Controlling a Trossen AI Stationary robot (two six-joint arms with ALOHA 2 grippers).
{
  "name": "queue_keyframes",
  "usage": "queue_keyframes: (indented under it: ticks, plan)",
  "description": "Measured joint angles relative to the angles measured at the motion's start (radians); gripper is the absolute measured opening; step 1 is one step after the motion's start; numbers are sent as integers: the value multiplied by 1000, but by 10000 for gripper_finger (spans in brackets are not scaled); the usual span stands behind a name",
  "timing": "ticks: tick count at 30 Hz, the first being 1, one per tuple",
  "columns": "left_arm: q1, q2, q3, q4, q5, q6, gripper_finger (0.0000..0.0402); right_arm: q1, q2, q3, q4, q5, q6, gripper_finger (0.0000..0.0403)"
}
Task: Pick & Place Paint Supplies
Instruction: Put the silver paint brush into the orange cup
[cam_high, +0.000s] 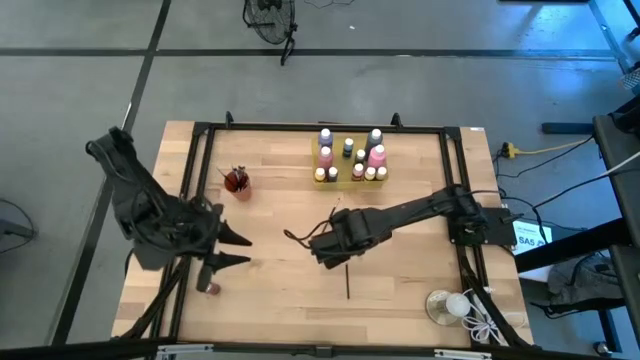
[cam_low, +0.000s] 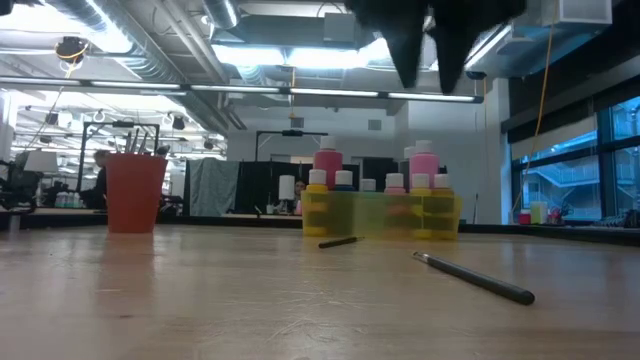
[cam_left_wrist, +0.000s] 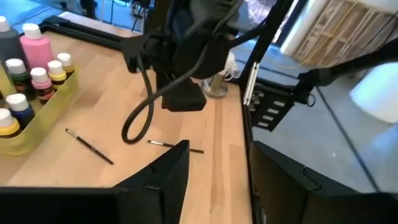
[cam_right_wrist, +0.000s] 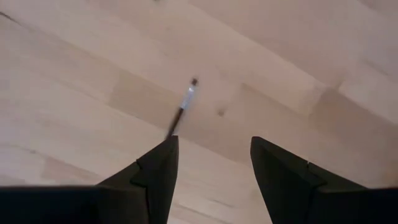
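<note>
Right gripper (cam_right_wrist: 211, 163) above mid-table, fingers apart, nothing held, over paintbrush (cam_right_wrist: 181, 112) lying flat well in front of yellow tray (cam_high: 350, 172) of paint bottles (cam_high: 376, 155). Second brush (cam_high: 347, 282) nearer tray. Left gripper (cam_high: 232, 249) idle left of tray, spread, empty. Risk: thin handle rolling or slipping out of pinch if descent off-centre.

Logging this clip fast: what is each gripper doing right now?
Left gripper: open, empty, near the table's left side.
Right gripper: open, empty, over a paintbrush on the table.
</note>
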Motion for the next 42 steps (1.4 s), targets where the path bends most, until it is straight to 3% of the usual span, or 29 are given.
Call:
queue_keyframes:
  ticks: [5, 11, 19, 27, 37, 42]
  plan:
    - [0, 56, 0, 7, 0, 0, 166, -2, 1, -147, 70, -53, -11, 203]
    - [-14, 92, 0, 45, -18, 20, 164, -11, 0, -309, 302, -78, -31, 203]
    - [-45, 89, 0, 66, -106, 78, 164, -44, 0, -452, 466, -77, -20, 203]
    - [-66, 89, 0, 66, -149, 112, 162, -59, -1, -536, 638, -75, -1, 203]
    - [-66, 88, 0, 57, -167, 147, 164, -65, -6, -583, 675, -65, 27, 202]
    - [-66, 85, 0, 57, -168, 161, 160, -74, -2, -583, 669, -59, 28, 176]
